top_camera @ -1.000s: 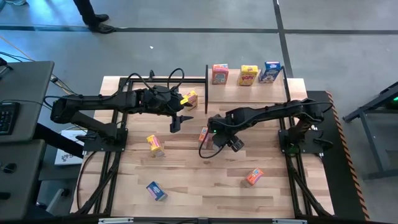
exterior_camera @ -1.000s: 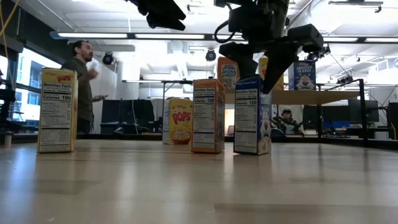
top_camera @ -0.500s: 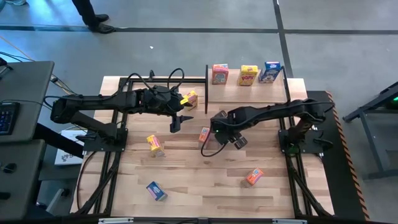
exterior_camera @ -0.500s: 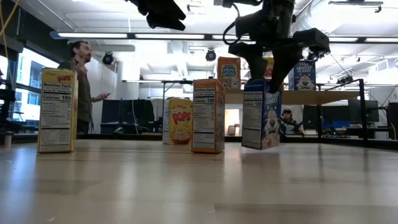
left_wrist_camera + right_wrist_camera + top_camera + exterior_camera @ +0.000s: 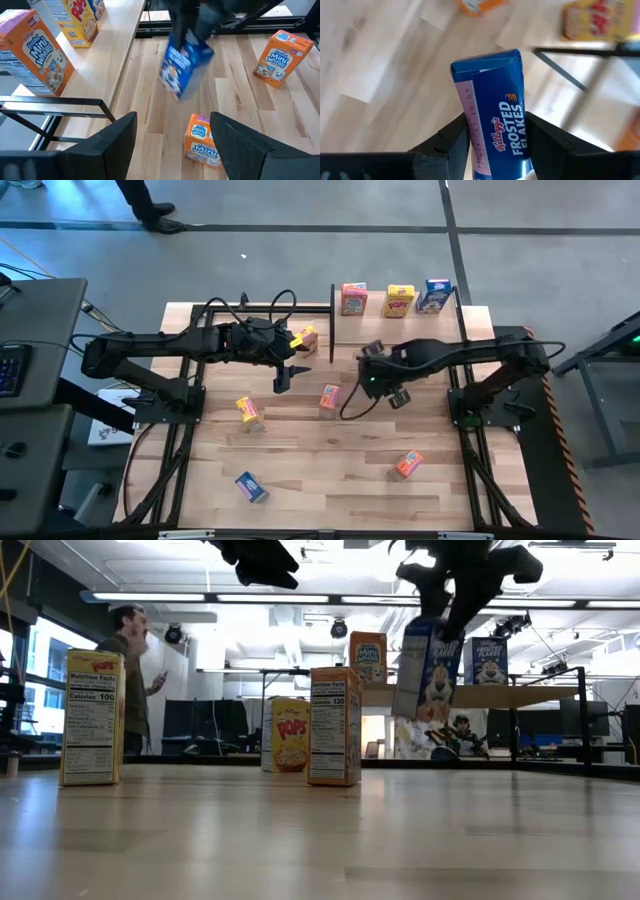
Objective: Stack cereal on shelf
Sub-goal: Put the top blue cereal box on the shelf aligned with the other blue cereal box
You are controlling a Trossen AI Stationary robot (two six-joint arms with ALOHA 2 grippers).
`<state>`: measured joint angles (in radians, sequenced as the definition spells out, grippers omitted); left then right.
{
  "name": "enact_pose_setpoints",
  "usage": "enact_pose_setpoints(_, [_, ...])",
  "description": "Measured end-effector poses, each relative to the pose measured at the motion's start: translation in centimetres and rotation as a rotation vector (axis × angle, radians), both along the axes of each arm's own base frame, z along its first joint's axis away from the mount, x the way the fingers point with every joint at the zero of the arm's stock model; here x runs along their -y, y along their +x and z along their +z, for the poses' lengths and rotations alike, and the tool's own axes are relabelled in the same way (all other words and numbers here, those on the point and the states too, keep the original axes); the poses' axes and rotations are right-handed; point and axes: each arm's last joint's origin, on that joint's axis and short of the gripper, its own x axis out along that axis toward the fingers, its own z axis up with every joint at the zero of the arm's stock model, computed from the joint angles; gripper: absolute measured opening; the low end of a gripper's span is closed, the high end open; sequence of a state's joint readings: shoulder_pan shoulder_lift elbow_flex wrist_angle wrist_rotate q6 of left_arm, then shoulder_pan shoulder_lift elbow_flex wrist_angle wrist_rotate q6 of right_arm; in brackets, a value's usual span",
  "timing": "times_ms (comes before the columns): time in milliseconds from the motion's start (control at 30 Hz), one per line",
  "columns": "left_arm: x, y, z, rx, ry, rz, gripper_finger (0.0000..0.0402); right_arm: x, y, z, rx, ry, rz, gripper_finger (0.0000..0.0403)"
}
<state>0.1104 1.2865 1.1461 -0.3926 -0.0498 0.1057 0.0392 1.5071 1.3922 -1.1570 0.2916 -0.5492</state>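
Up off the surface (image 5: pixel 300 470) — the right claw (image 5: pixel 492 145) clamps a blue cereal box (image 5: pixel 495 120), tilted; beyond it the shelf (image 5: pixel 400 323) carries three boxes. Left claw (image 5: pixel 172 132) hangs wide, nothing in it.

In the high view, the right gripper (image 5: pixel 372 373) covers the blue box it clamps; the box cannot be made out there. In the low view, that gripper (image 5: pixel 447 602) is cut off by the top edge, and the blue box (image 5: pixel 425 670) is motion-blurred. In the left wrist view, the same box (image 5: pixel 183 66) is smeared; its print is unreadable. In the right wrist view, the box's (image 5: pixel 496 125) lower end is cut off by the bottom edge, and the tabletop (image 5: pixel 385 60) behind it is blurred. The left gripper (image 5: pixel 262 560) is cropped at the low view's top.
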Motion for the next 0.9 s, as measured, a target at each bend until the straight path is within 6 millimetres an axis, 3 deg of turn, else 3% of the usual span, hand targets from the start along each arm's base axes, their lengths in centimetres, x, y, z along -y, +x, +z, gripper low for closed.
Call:
enact_pose_setpoints(433, [0.0, 0.0, 0.0, 0.0, 0.0, 0.0, 0.0241, 2.9, -6.9, 5.7, 0.191, -0.12, -0.223, 0.0167])
enact_pose_setpoints(667, [0.0, 0.0, 0.0, 0.0, 0.0, 0.0, 0.0241, 4.1, -10.6, 7.4, 0.257, -0.133, -0.34, 0.0167])
enact_pose_setpoints(900, [0.0, 0.0, 0.0, 0.0, 0.0, 0.0, 0.0241, 5.2, -13.0, 9.0, 0.257, -0.14, -0.433, 0.0167])
